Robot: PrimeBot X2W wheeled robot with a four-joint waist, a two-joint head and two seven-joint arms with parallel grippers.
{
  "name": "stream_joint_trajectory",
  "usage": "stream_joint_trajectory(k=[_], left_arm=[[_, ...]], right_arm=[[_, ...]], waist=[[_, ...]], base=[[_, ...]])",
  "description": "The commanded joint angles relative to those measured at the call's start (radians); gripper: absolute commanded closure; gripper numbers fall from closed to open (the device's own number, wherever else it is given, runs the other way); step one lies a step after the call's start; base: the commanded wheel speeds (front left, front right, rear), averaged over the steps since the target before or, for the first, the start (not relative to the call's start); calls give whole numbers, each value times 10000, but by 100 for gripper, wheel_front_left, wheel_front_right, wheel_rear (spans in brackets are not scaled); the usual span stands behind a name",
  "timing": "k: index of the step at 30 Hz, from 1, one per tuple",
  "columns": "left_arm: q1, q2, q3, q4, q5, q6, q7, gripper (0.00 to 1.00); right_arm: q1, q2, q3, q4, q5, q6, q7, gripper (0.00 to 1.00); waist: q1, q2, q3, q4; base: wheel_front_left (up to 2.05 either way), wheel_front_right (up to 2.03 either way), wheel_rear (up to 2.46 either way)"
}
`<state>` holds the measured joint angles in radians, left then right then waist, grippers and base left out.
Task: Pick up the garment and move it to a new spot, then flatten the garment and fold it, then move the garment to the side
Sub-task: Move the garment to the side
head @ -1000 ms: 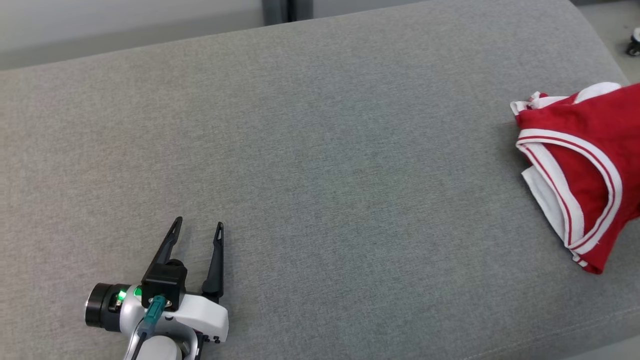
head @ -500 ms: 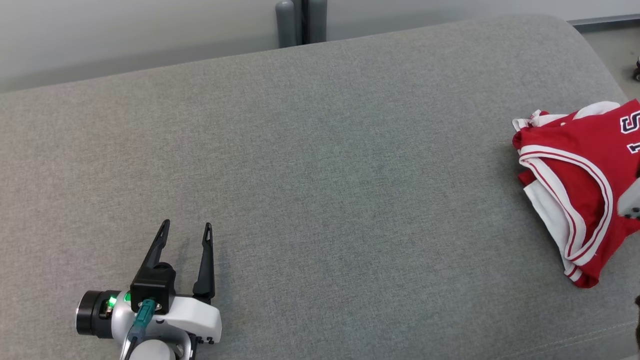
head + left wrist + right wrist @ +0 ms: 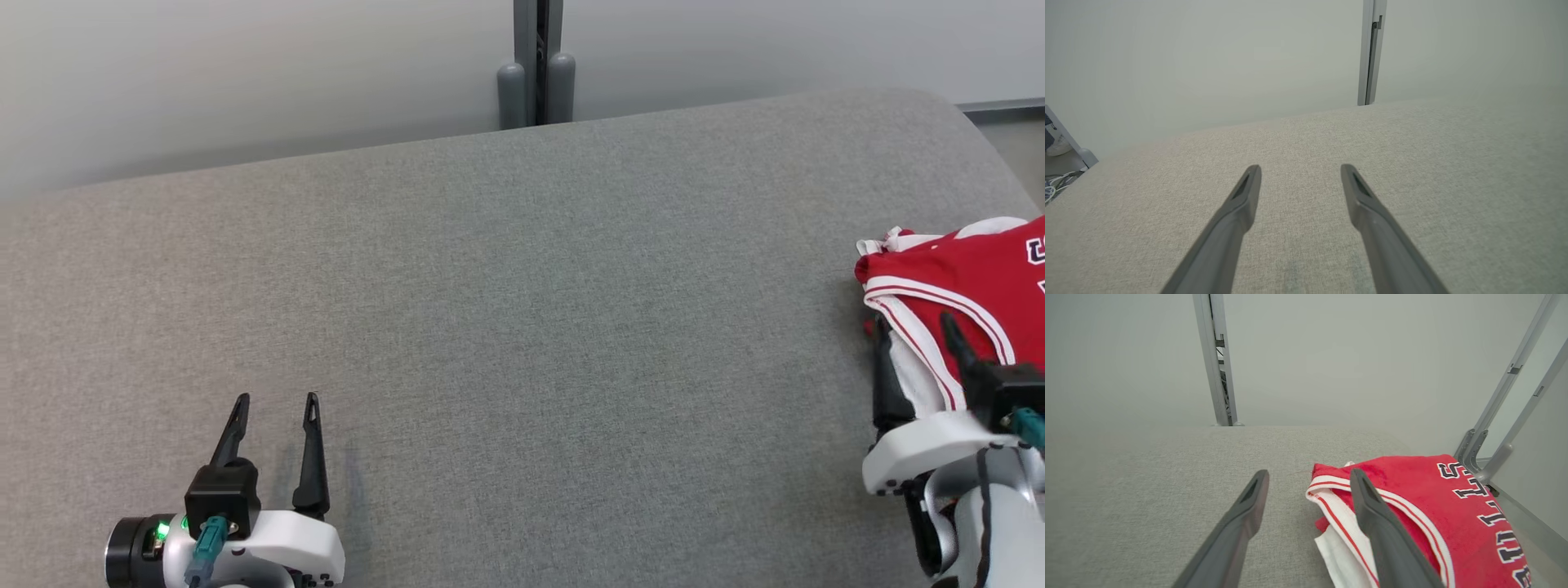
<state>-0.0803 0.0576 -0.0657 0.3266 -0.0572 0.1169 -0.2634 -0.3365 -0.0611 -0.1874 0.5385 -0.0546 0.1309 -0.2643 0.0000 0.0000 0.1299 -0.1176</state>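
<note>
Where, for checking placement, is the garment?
Head view, far right: the garment lies on the cushion's right end, its near edge by the right gripper, fingers open.

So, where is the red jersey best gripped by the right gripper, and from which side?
Probably the white-trimmed edge on the left side of the jersey, coming in from the bare cushion. There the folded layers end in a thick, exposed border, and the open right gripper appears to have that border between its fingers.
</note>
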Motion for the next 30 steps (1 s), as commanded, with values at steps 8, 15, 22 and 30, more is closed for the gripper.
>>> stream_joint_trajectory(k=[8, 15, 22, 30], left_arm=[[409, -2, 251, 107, -134, 93, -13, 0], [722, -36, 269, 212, -212, 101, -11, 0], [937, -46, 374, 216, -309, 140, -13, 0], [1138, -47, 517, 256, -443, -9, -11, 0]], right_arm=[[1013, 64, 1158, -539, 520, -3, 11, 0], [1616, 63, 1785, -1076, 1135, -3, 11, 0], [1925, 79, 2226, -1231, 1418, -1, 11, 0], [2280, 70, 2349, -1424, 1532, -3, 11, 0]], waist=[[0, 0, -585, 339], [0, 0, -1070, 596], [0, 0, -1376, 830], [0, 0, -1612, 1021]], base=[[0, 0, 0], [0, 0, 0], [0, 0, 0], [0, 0, 0]])
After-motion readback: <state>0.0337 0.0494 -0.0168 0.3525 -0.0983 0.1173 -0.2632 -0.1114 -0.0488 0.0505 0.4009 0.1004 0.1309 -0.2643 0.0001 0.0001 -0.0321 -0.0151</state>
